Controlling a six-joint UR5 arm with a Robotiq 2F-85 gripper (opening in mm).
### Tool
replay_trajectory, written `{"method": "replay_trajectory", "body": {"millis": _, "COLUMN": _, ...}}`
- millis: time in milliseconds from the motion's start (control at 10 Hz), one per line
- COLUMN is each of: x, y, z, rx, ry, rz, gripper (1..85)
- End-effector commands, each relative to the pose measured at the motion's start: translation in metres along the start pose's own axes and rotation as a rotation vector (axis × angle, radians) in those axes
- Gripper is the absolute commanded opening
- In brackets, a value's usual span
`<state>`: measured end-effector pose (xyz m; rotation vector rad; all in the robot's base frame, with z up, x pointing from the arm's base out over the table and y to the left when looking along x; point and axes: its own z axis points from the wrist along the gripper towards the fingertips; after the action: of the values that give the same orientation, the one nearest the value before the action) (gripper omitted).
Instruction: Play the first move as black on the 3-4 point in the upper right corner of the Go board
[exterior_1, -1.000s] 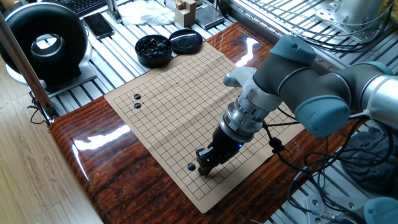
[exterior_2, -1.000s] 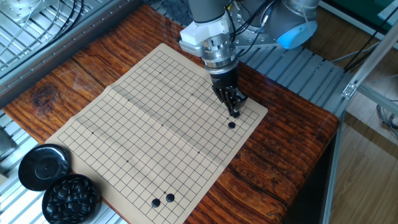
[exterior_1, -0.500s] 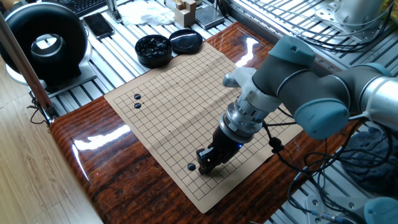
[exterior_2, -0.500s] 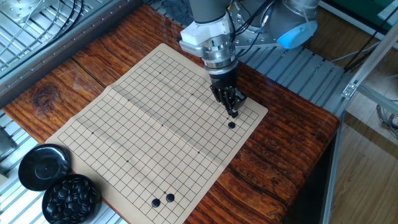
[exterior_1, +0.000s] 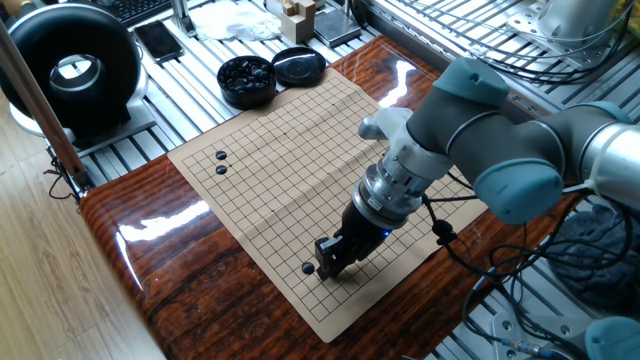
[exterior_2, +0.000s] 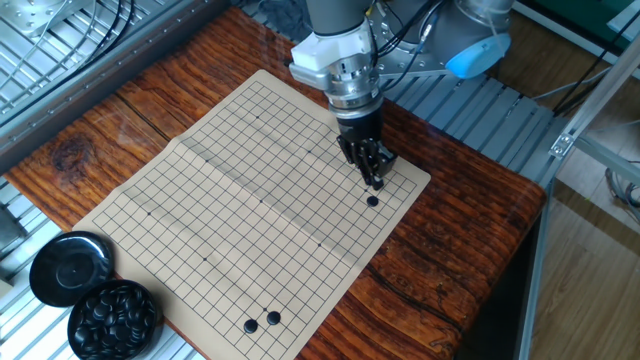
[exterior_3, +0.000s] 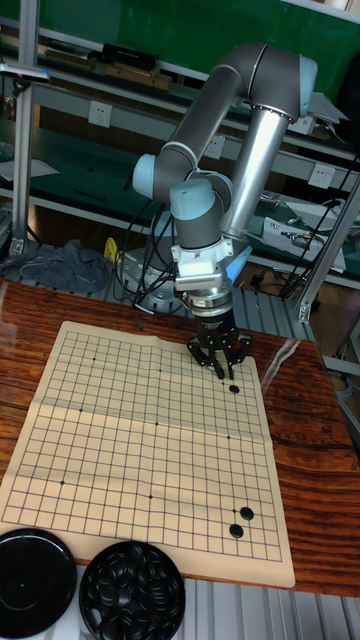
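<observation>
while the hand (exterior_2: 376, 181) hangs released just over the board (exterior_2: 240, 200), the black stone (exterior_2: 373, 201) lies free directly below it in the frame, toward the board's near corner.

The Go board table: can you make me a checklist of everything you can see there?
Surface: glossy wooden table, Go board lying flat.
Job's things: one black stone near the board's corner; two more stones at another edge; bowl of stones beside its lid.
Clutter: black round device off the table.
Gripper: gripper just above the board, beside the lone stone, holding nothing visible.
Cables: cables hang by the arm.
Surroundings: metal racks.
</observation>
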<state>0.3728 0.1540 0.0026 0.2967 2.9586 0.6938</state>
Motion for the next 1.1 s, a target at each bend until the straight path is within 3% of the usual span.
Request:
{"method": "replay_trajectory", "body": {"millis": 0, "x": -0.007, "y": -0.005, "z": -0.003, "rx": 0.023, "ry": -0.022, "rz": -0.024, "gripper": 28.7}}
{"method": "replay_trajectory", "body": {"millis": 300, "x": -0.013, "y": -0.015, "z": -0.002, "rx": 0.074, "ry": -0.053, "rz": -0.045, "gripper": 29.7}}
{"method": "replay_trajectory", "body": {"millis": 500, "x": -0.014, "y": 0.001, "z": 0.003, "rx": 0.028, "ry": -0.067, "rz": -0.012, "gripper": 24.7}}
{"method": "replay_trajectory", "body": {"millis": 700, "x": -0.014, "y": 0.004, "z": 0.002, "rx": 0.013, "ry": -0.063, "rz": 0.006, "gripper": 1.3}}
{"method": "replay_trajectory", "body": {"millis": 1000, "x": -0.014, "y": 0.016, "z": 0.002, "rx": -0.036, "ry": -0.066, "rz": 0.018, "gripper": 1.3}}
